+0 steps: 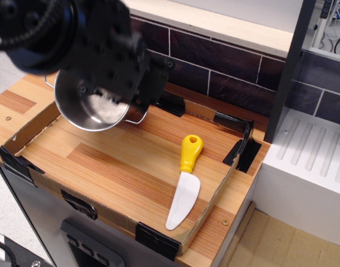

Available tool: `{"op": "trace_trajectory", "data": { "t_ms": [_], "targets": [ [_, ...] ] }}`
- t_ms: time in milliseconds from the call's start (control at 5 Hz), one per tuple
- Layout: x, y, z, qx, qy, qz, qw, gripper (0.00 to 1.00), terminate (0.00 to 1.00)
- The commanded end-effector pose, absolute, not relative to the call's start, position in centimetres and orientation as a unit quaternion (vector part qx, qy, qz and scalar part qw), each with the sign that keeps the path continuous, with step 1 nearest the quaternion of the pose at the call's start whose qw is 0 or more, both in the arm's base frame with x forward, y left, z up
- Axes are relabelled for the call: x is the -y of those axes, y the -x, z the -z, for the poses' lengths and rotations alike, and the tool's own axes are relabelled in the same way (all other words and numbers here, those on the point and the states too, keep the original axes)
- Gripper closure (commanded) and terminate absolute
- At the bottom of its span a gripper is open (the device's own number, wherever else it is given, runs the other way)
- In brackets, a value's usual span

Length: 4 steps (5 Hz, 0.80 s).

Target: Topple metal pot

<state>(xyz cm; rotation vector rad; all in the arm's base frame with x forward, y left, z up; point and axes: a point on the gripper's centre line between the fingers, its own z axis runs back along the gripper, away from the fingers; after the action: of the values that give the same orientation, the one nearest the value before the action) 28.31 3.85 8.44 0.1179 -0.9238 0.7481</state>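
Note:
The metal pot (92, 114) is shiny steel and tipped steeply, its open mouth facing the front and its inside bottom showing. It is at the back left of the shallow cardboard tray (30, 127). One wire handle (137, 119) shows at its right side. My black gripper (122, 95) is blurred and close to the camera. It covers the pot's upper rim and appears shut on that rim, holding the pot tilted. I cannot tell whether the pot's lower edge touches the board.
A toy knife (185, 181) with a yellow handle and white blade lies at the tray's right. Black tape corners (242, 149) hold the tray walls. A dark tiled wall (236, 72) runs behind. A white ribbed drainer (311, 158) stands at the right.

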Motion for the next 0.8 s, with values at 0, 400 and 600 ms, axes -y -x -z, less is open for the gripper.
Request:
{"op": "trace_trajectory", "data": {
  "t_ms": [0, 400, 600],
  "targets": [
    [-3.1, -27.3, -7.1, 0.443, -0.065, -0.326, 0.833, 1.0, 0.0],
    [-3.3, -26.2, -6.7, 0.407, -0.055, -0.375, 0.831, 0.0, 0.0],
    [-3.6, -25.5, -6.9, 0.383, -0.041, -0.401, 0.831, 0.0, 0.0]
  ]
}}
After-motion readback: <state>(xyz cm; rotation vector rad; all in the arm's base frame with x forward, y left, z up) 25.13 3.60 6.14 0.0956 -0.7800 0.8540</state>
